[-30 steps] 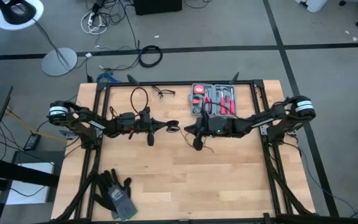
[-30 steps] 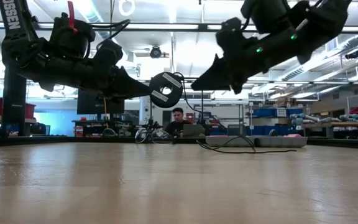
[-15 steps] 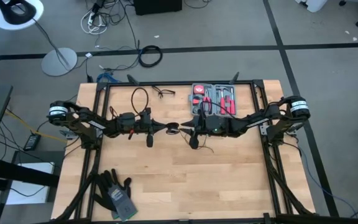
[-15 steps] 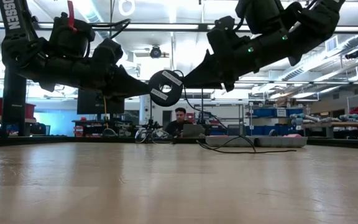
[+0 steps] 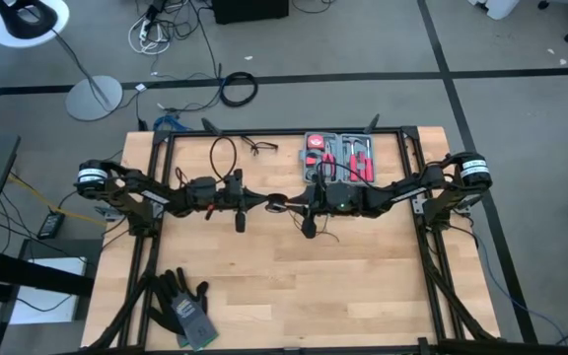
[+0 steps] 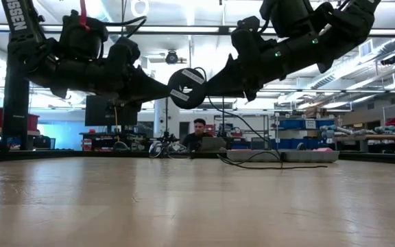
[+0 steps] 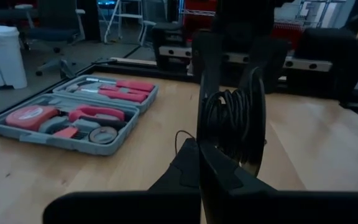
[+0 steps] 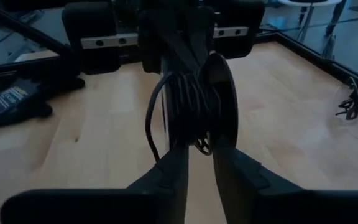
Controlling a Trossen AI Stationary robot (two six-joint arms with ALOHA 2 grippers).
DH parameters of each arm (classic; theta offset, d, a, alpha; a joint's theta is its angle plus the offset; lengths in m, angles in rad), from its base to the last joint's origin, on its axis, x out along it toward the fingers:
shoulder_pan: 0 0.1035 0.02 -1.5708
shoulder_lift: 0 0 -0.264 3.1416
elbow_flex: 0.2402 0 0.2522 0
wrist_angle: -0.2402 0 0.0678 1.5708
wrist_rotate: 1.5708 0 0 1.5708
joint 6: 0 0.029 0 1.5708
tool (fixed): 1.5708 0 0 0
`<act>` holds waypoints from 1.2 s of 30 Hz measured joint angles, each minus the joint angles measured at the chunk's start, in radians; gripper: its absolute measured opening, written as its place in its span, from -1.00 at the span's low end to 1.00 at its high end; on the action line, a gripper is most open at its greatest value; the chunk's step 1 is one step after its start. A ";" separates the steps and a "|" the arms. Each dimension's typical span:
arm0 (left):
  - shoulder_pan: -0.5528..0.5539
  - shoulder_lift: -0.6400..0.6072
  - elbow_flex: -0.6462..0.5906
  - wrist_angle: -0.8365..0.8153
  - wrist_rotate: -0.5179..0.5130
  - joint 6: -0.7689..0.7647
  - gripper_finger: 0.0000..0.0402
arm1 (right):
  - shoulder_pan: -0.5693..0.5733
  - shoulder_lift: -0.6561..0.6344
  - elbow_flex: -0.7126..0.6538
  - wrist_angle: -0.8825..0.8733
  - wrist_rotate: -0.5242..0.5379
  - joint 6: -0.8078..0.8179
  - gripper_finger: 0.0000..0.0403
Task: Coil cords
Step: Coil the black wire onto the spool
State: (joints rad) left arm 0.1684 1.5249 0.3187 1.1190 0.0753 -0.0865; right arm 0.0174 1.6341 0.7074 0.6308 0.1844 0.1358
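The cord's round black puck hangs high above the table's middle, with thin black cord wound between its two discs. My left gripper comes at it level from the left and is shut on it. My right gripper comes from the right, slanting slightly down, with its fingers around the puck's edge. A loose end of cord drops from the puck toward the table's right. My left gripper pinches the thin rim of one disc between its two fingers, coming level from the table's left. The puck stands on edge, lifted clear of the table. My right gripper has one finger on each side of the puck's near rim, part open. It comes from the table's right, slanting slightly down.
An open grey tool case lies at the far right. A small wire item lies at the far left, and black gloves at the near left. A person sits beyond the table.
My right gripper has gone toward the table's left, up to the puck, and now has its fingers around the puck's edge. The puck has risen a little in my left gripper's hold.
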 joint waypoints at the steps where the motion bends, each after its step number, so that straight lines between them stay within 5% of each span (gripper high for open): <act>1: 0.000 0.000 0.002 -0.001 0.000 0.000 -1.00 | 0.000 0.000 0.000 0.000 0.000 0.000 -0.66; 11: 0.000 -0.008 -0.013 -0.009 -0.012 0.028 -1.00 | 0.000 -0.005 -0.002 -0.070 0.016 0.000 -0.87; 36: 0.000 -0.040 -0.034 0.010 -0.043 0.030 -1.00 | -0.001 -0.014 -0.003 -0.029 0.003 0.000 -0.81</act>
State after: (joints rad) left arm 0.1684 1.4845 0.2844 1.1294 0.0322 -0.0566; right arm 0.0166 1.6203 0.7048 0.6014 0.1871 0.1356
